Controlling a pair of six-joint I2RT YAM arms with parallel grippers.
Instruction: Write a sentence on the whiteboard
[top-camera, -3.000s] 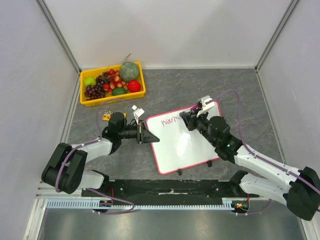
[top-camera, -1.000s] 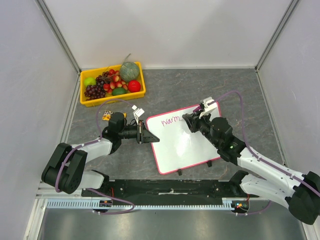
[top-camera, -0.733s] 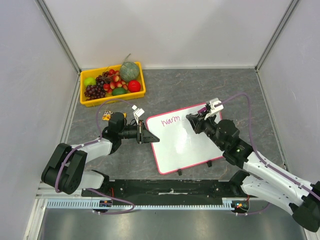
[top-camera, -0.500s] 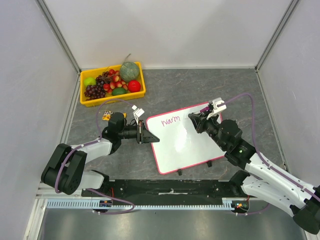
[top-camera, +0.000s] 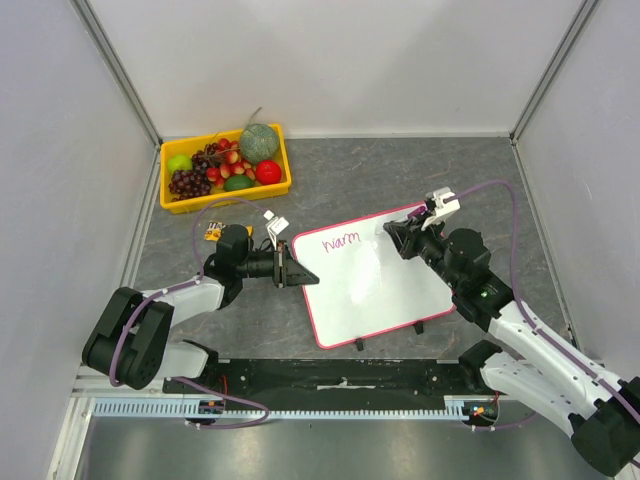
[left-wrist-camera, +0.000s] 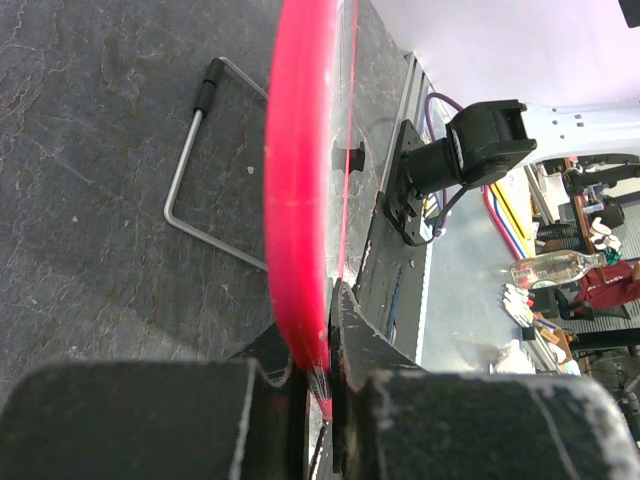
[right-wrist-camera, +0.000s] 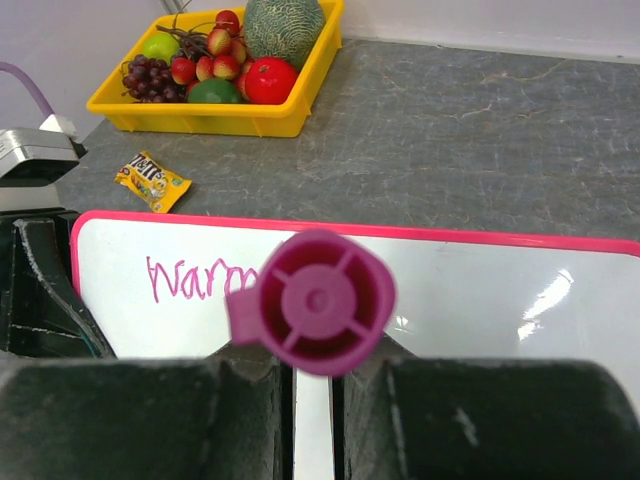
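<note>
At the far left corner of the grey tabletop (top-camera: 400, 170) we see a yellow tray (top-camera: 166, 180) filled with fruit, and a small candy packet (top-camera: 213, 233) lies nearer to us, between the tray and the left arm. The left fingers (top-camera: 298, 275) are clenched on the left edge of the whiteboard (top-camera: 370, 295). In the left wrist view the pink rim (left-wrist-camera: 295, 200) runs straight down into the narrow gap between the two black fingers (left-wrist-camera: 130, 420), touching both, with a bent wire leg (left-wrist-camera: 215, 180) resting on the tabletop beside it. The whiteboard sits near the middle of the tabletop, turned at an angle, its left edge in that grip and its right part under the other arm. The sentence (top-camera: 340, 240) so far reads "Warm" in magenta along the far edge, close to the left corner (right-wrist-camera: 200, 280). To the right of that word, the right fingers (top-camera: 400, 237) hover over the board's far right area, grasping a magenta marker (right-wrist-camera: 318, 300). In the right wrist view its round end faces us, held between the two fingers (right-wrist-camera: 480, 420). Its tip is hidden, so we cannot tell whether it touches the board.
</note>
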